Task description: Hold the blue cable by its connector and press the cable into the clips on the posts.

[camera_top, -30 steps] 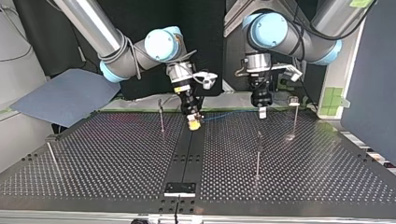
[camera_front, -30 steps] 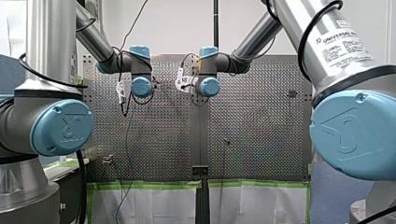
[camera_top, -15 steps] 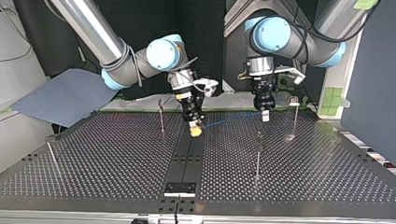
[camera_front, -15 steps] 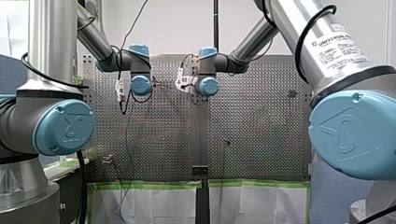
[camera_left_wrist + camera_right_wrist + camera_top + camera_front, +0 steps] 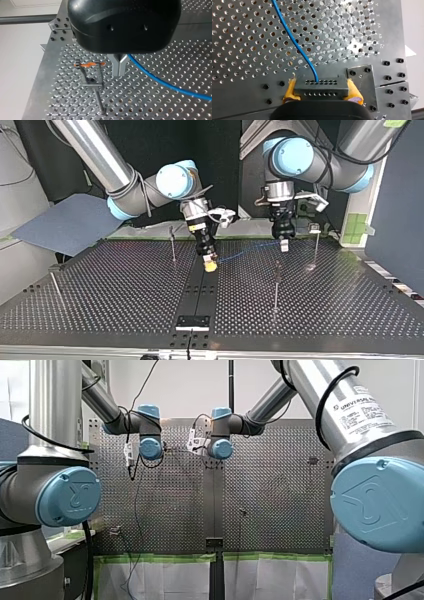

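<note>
Left gripper (image 5: 119, 67), right gripper (image 5: 322, 89): both closed.

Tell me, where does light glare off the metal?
Right wrist view: a bright patch glares on the table beyond the connector. Top view: a white streak runs along my right arm; the table shows only a faint sheen.

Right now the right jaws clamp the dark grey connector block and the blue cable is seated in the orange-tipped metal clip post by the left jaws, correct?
Not seated: the left wrist view shows the blue cable running clear of the orange-tipped metal clip post, on the left jaws' other side. The right jaws do clamp the dark grey connector block.
</note>
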You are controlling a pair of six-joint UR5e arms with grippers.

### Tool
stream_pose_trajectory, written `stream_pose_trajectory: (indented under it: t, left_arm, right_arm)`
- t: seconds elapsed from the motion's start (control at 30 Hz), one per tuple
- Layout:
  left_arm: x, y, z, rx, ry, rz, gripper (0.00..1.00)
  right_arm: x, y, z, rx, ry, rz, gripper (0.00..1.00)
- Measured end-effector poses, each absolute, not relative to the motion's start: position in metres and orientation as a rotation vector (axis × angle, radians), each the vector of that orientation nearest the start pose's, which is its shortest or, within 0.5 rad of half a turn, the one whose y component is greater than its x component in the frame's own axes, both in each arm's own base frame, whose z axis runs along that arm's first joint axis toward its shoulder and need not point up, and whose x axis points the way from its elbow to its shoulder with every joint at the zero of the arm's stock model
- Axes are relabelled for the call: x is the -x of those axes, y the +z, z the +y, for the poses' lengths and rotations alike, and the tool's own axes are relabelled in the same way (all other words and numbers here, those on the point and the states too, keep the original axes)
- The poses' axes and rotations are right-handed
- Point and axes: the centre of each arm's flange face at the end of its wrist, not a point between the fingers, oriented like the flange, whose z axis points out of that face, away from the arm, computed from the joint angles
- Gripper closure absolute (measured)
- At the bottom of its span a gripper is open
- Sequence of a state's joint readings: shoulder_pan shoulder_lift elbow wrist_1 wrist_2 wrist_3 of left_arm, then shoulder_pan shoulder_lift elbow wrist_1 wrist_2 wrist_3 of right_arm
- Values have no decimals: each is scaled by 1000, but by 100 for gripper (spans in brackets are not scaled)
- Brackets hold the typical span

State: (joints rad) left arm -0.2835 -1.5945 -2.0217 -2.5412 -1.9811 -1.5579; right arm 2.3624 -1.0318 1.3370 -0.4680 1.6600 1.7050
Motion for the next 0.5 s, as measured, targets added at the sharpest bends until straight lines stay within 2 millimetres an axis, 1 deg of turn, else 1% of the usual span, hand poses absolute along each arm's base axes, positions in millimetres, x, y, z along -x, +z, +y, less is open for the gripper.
stream_pose_trajectory:
  t: [0.13,0.3,0.5]
  left_arm:
    - [-415,327,-218,126,72,1441,98]
    - [-415,329,-218,126,69,1437,98]
    - [-420,337,-217,135,63,1421,98]
  right_arm:
    - [-590,327,-409,-1523,1923,-852,100]
    - [-590,327,-409,-1522,1924,-852,100]
    - [-590,328,-409,-1523,1930,-845,100]
